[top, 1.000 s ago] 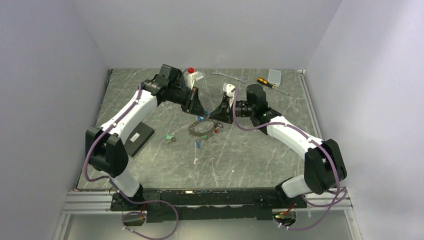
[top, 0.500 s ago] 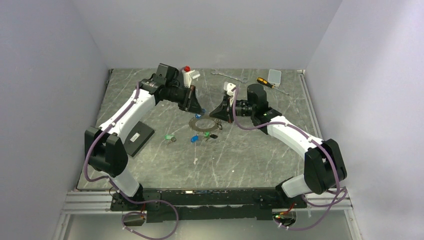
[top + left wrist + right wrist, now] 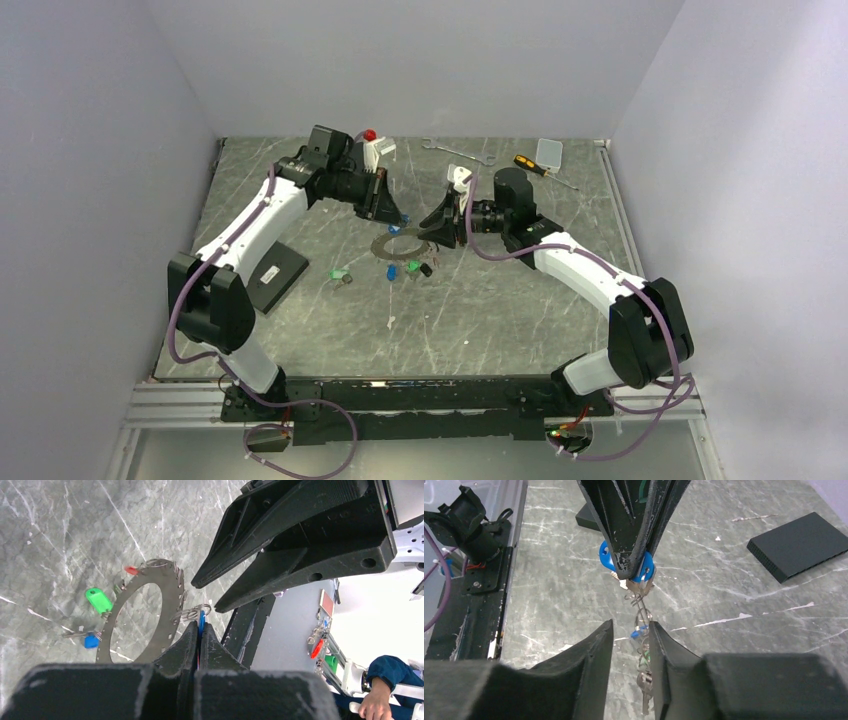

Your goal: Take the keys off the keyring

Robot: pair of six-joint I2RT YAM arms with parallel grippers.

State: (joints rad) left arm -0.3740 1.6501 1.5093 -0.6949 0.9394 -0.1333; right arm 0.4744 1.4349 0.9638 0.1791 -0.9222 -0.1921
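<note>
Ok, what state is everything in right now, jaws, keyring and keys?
left gripper: jaws shut on blue-tagged key.
right gripper: jaws open, astride the split rings below it.
keyring: joined to that key by split rings.
teal-tagged key: loose, lying apart from keyring.

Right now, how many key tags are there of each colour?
Blue tags: 2
Green tags: 2
Red tags: 1
Total: 5
</note>
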